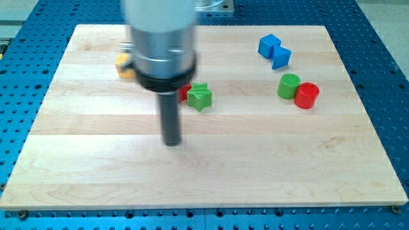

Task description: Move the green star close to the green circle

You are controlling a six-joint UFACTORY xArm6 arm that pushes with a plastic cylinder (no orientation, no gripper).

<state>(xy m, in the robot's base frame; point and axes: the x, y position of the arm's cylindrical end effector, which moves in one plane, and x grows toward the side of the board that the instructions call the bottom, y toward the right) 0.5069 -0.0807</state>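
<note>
The green star (pixel 200 96) lies near the middle of the wooden board (pixel 211 172), touching a red block (pixel 185 93) on its left that the arm partly hides. The green circle (pixel 289 85) stands at the view's right, touching a red cylinder (pixel 307 95) on its right. My tip (pixel 171 141) rests on the board below and to the left of the green star, apart from it. The green circle is well to the right of the star.
Two blue blocks (pixel 275 51) lie at the upper right, above the green circle. A yellow block (pixel 124 66) shows at the upper left, partly hidden by the arm. The board sits on a blue perforated table.
</note>
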